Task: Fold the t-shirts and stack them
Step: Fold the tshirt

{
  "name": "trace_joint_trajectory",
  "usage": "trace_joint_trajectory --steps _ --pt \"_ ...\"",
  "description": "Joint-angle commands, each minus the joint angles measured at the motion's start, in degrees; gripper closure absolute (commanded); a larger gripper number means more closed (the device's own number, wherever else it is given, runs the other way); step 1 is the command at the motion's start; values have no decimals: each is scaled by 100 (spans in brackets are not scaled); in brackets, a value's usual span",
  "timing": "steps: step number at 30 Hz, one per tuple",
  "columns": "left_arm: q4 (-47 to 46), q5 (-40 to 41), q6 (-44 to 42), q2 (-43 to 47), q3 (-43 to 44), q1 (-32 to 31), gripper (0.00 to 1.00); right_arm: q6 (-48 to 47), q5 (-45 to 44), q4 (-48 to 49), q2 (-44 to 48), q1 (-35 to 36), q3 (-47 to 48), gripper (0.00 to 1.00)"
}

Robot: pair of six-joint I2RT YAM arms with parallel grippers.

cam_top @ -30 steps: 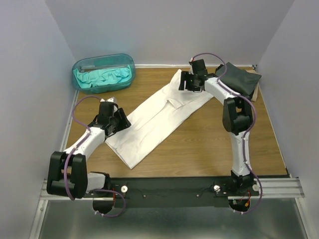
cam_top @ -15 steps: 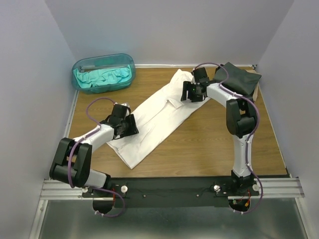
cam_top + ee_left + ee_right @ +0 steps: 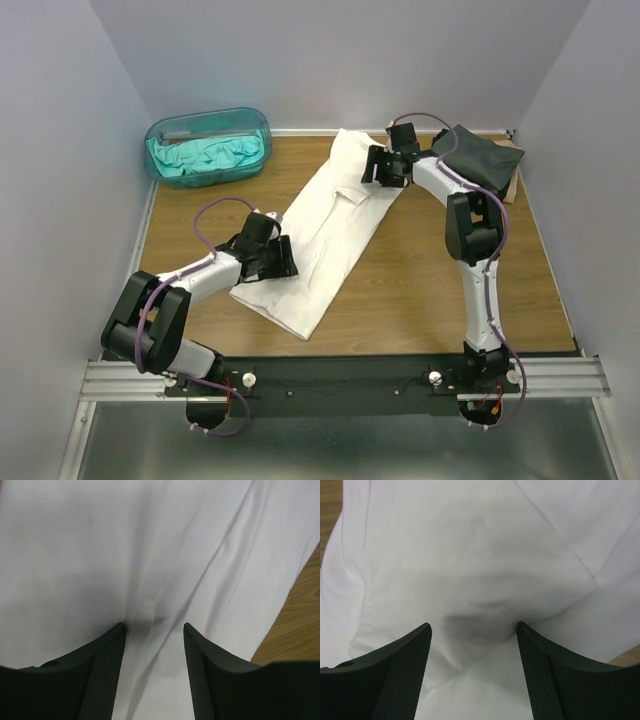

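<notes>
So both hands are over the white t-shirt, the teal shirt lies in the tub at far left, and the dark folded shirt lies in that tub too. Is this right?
Not quite. The dark folded shirt is not in the tub; the top external view shows it at the far right corner of the table. The rest is right.

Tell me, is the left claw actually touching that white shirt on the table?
Touching. The left wrist view shows the left gripper with its fingertips pressed into the white t-shirt, creases gathering between them.
</notes>
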State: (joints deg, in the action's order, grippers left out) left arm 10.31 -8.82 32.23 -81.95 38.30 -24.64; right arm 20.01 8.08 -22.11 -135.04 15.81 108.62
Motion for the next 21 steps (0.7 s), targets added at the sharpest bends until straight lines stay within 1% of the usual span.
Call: trace_joint_trajectory --steps 1,4,7,11,17,18,21 --pt "-89 -1086 73 -198 -244 -286 42 -173 97 -426 -821 -70 290 23" --pt "-371 -1550 38 -426 -105 -462 41 -234 255 -522 -1076 -70 694 23" --pt "-468 -2007 -111 -926 97 -655 41 -226 440 -566 -1287 -78 1011 23" --pt "-661 -2290 -155 -1182 282 -998 42 -191 590 -610 -1525 -78 1381 22" --pt "-995 -2773 -15 -1332 388 -1297 42 -111 695 -637 -1666 -70 1540 22" --pt "-1187 -2957 11 -1367 380 -1367 41 -103 713 -646 -1674 -70 1557 22" --pt "-1356 -3064 73 -1490 423 -1508 41 -146 783 -646 -1666 -78 1548 22"
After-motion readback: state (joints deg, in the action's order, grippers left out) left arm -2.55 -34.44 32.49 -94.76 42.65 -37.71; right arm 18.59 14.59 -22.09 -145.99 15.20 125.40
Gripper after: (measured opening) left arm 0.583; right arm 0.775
